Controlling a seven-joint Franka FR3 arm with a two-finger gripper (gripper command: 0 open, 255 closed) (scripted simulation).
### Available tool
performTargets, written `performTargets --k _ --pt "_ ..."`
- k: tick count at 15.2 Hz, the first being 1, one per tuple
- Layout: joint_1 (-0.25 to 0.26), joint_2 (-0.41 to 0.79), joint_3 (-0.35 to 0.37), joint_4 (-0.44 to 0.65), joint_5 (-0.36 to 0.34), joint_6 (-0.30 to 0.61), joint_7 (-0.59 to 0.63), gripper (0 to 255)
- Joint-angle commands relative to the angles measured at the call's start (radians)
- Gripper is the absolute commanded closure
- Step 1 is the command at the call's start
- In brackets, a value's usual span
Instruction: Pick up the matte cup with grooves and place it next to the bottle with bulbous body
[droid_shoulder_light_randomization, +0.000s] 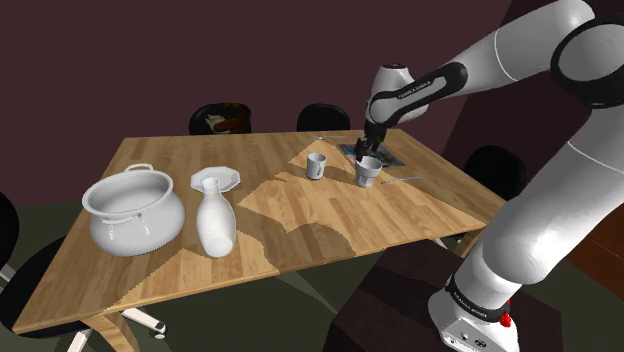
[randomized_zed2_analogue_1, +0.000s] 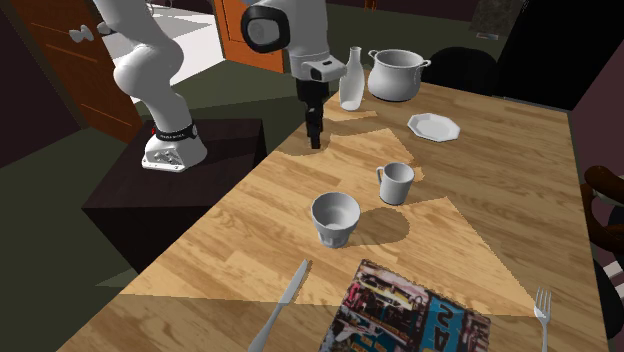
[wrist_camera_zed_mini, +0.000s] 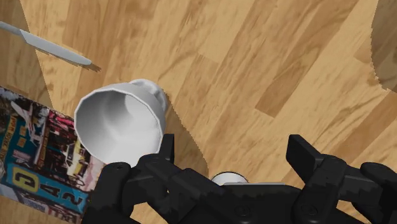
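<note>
The all-black two-finger pincer (droid_shoulder_light_randomization: 369, 150) hangs over the wooden table (droid_shoulder_light_randomization: 300, 215), right of centre in the shoulder view, fingers spread wide and holding nothing. The pale grey fluted cup (droid_shoulder_light_randomization: 369, 173) stands upright just beneath it (outside the fingers, the wrist view shows), well apart from the white bulbous bottle (droid_shoulder_light_randomization: 215, 222) at lower left.

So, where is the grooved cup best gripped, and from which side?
Probably the rim, from above: the cup stands upright, mouth open, with no handle, so one finger can go inside and one outside the wall. The gripper is open.
</note>
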Motion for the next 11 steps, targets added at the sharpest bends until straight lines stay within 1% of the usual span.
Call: performTargets --k 1,5,9,11 --pt "-0.008 0.071 -0.017 0.023 0.011 0.048 -0.029 0" --pt "-0.033 0.222 -0.037 0.095 0.055 0.124 -0.098 0" --pt "-0.073 0.374 -0.037 0.186 0.107 0.181 -0.167 0" --pt "-0.082 0.4 -0.033 0.196 0.116 0.196 -0.176 0"
